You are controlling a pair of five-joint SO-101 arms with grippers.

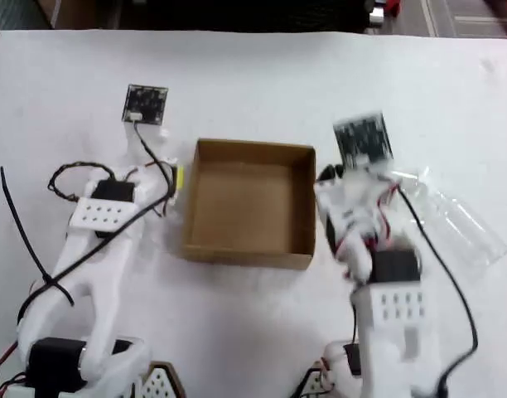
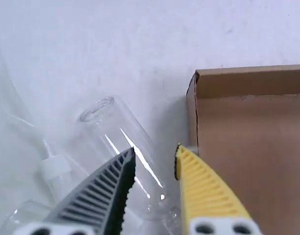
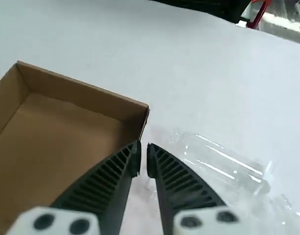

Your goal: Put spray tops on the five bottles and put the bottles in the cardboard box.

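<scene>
You are working on a white table [image 1: 253,66], with the cardboard box [image 1: 252,249] sitting mid-frame in the high view, no bottle boxed yet. Left gripper [image 2: 155,152] is standing open just beside the box's left wall, jaws straddling a clear bottle [image 2: 115,127] that is lying on its side, neck uncapped; contact unclear. A spray top [image 2: 54,169] is lying near it. Right gripper [image 3: 143,152] is pinched nearly closed, holding nothing, with more clear bottles [image 1: 452,220] lying right of centre. Judgement: capping is coming first, so you should be closing on the bottle's body, not its neck, keeping the mouth free for the top
</scene>
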